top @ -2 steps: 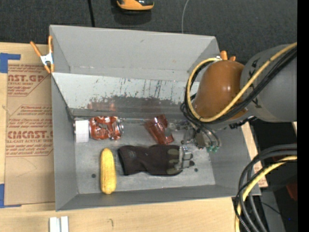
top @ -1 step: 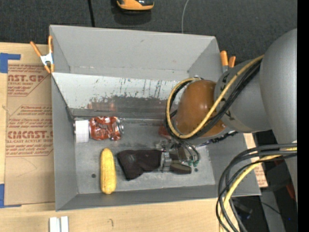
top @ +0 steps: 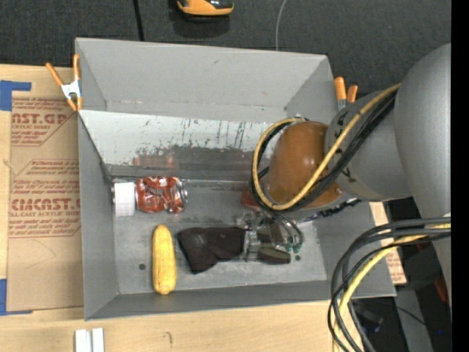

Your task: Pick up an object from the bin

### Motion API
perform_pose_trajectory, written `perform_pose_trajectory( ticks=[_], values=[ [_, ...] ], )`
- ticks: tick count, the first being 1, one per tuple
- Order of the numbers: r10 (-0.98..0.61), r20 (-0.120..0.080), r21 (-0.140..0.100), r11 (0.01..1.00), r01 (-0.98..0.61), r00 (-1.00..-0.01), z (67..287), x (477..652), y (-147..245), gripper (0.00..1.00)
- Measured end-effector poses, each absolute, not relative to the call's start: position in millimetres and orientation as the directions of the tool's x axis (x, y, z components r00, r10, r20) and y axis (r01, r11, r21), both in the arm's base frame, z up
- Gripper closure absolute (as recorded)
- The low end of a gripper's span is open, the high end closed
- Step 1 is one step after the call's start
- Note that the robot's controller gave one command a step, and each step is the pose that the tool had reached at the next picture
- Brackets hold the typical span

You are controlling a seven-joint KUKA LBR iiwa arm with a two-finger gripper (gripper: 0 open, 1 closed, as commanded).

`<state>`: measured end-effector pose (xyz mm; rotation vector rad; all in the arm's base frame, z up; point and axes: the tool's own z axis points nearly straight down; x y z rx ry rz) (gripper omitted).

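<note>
Gripper (top: 265,245) is sitting low in bin (top: 205,79), touching right end of dark brown lump (top: 209,246). Whether it is clenching cannot be told.

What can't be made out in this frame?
Camera view:
- Right end of the dark brown crumpled thing: covered by the hand.
- Floor of the bin at right: hidden under the arm's orange cover.
- Print on the white-capped red packet: too small to read.
</note>
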<state>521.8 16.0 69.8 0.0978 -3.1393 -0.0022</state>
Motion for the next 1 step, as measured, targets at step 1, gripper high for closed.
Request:
perform_pose_trajectory(
  ticks=[1],
  values=[
    [-0.060,-0.003,0.000,0.998,-0.060,-0.998,209.8,535.0,-4.4,1.00]
  ],
)
